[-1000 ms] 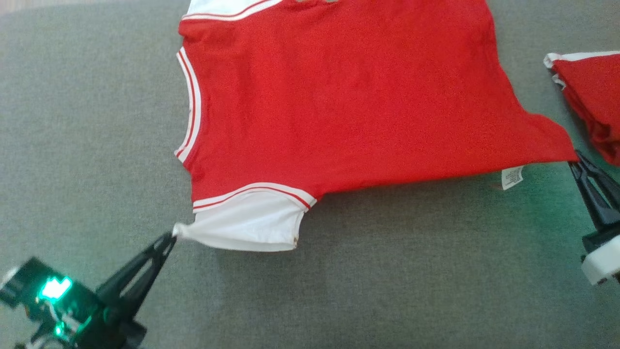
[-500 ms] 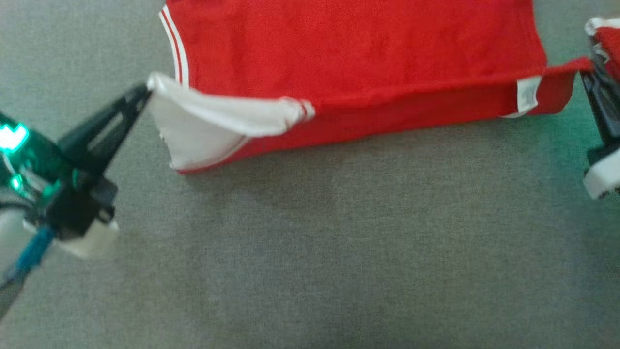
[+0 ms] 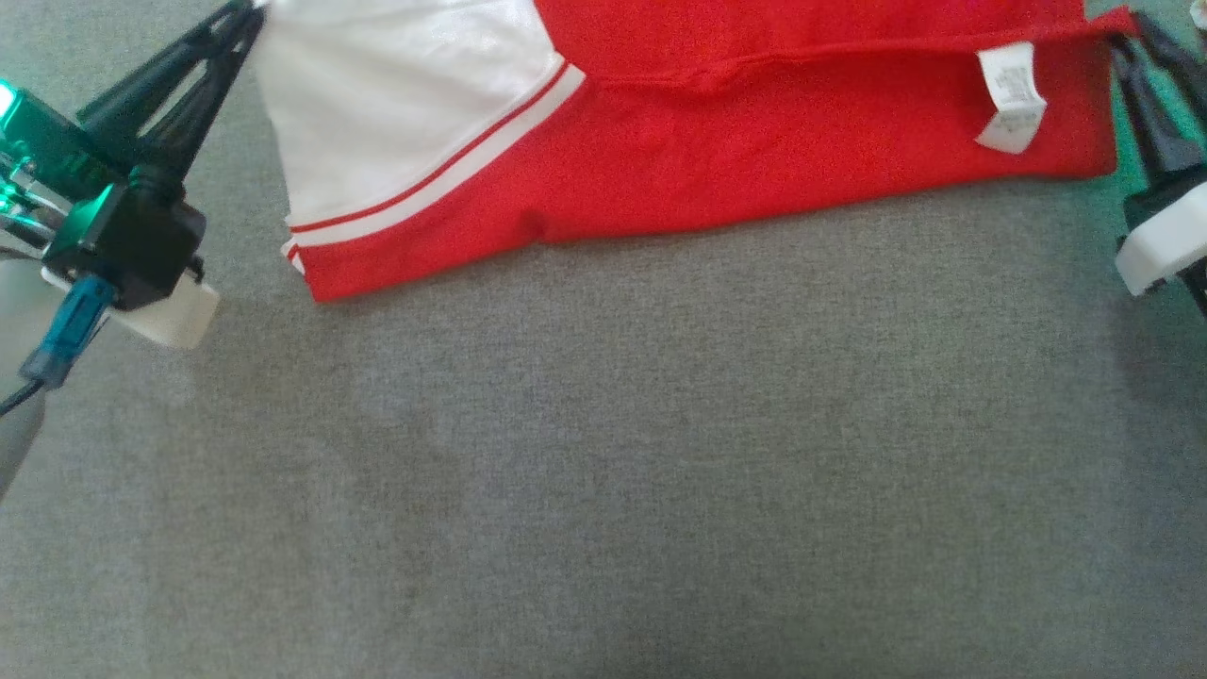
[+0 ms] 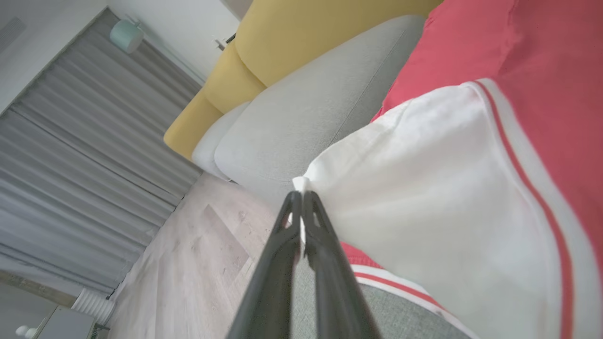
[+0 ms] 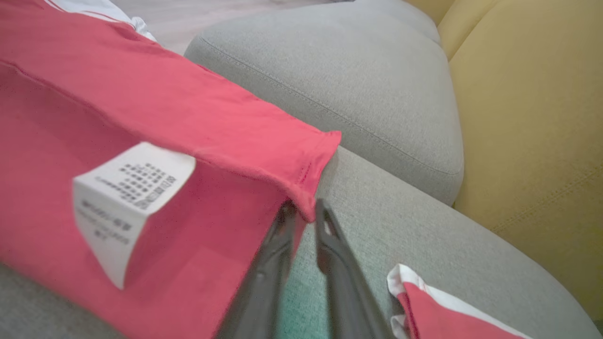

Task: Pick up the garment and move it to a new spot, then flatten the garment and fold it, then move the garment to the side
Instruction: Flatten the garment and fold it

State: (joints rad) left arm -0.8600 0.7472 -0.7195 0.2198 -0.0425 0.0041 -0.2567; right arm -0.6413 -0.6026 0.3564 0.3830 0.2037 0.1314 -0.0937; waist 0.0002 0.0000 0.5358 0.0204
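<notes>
Garment (image 3: 754, 160) hem forward, right jaws ajar

Garment (image 3: 754, 141): you had red, with red-and-white striped trim.
Sleeve (image 3: 396, 104): was white.
Care tag (image 3: 1009, 94): was white, dark print.
Cushion (image 3: 603, 471): was grey.
Sofa back (image 5: 527, 117): was yellow.

Red garment (image 3: 754, 141) with white sleeve, folded over, on grey cushion (image 3: 603, 471)

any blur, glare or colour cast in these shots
Head view: white sleeve glares, green glow tints the cushion at right. Left wrist view: tool is soft, sleeve washed out. Right wrist view: label print is smeared, green tint between the fingers.
</notes>
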